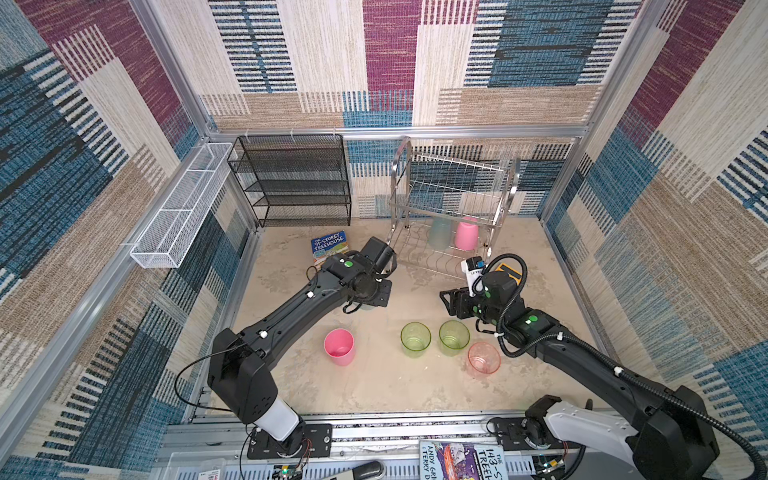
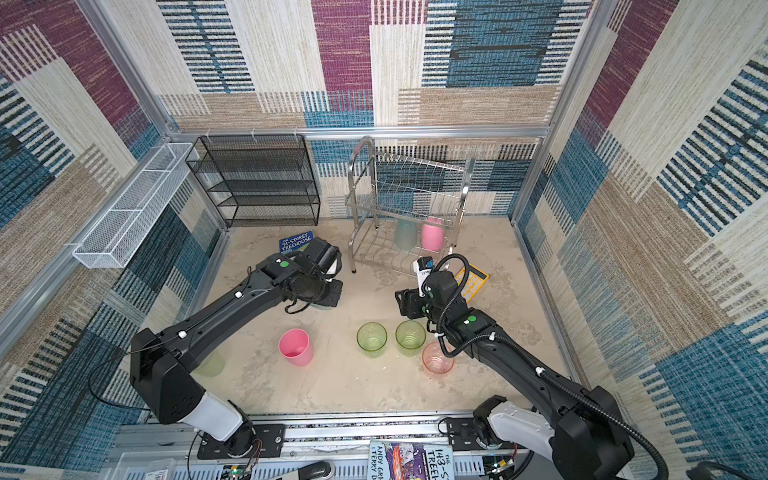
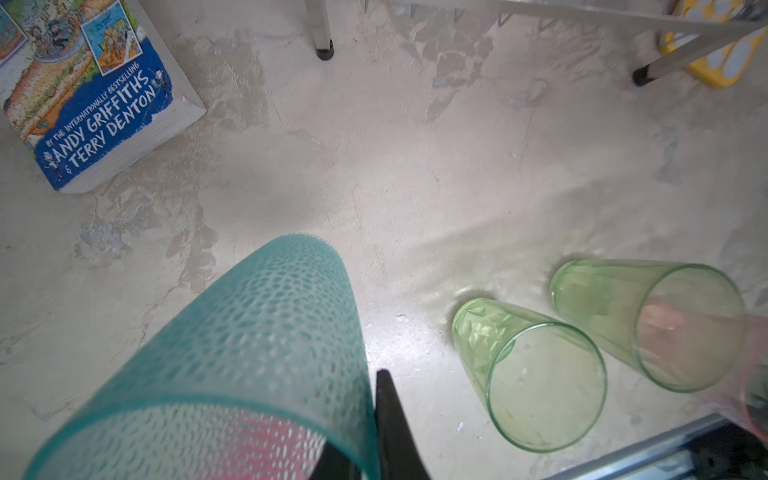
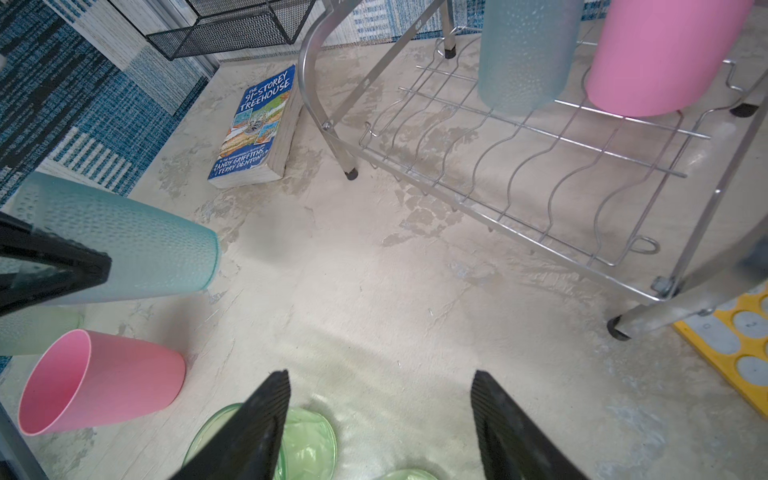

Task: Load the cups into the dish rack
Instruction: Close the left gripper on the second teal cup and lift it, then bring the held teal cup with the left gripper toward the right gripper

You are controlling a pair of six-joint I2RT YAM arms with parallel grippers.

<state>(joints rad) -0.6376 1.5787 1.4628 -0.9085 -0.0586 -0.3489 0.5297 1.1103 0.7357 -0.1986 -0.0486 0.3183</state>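
Observation:
My left gripper (image 3: 365,399) is shut on the rim wall of a see-through teal cup (image 3: 270,332), one finger inside and one outside. In both top views the wrist hides most of that cup (image 1: 368,308). The right gripper (image 4: 380,378) hangs open and empty over two yellow-green cups (image 1: 415,338) (image 1: 454,336). A pink cup (image 1: 339,347) and a salmon cup (image 1: 484,359) stand upright nearby. The steel dish rack (image 1: 453,187) holds a teal cup (image 1: 440,232) and a pink cup (image 1: 466,235) upside down on its lower tier.
A blue book (image 1: 328,245) lies left of the rack, and a yellow pad (image 2: 471,282) lies by its right foot. A black mesh shelf (image 1: 291,178) and a white basket (image 1: 183,208) stand at the back left. Another yellow-green cup (image 2: 212,365) sits behind my left arm.

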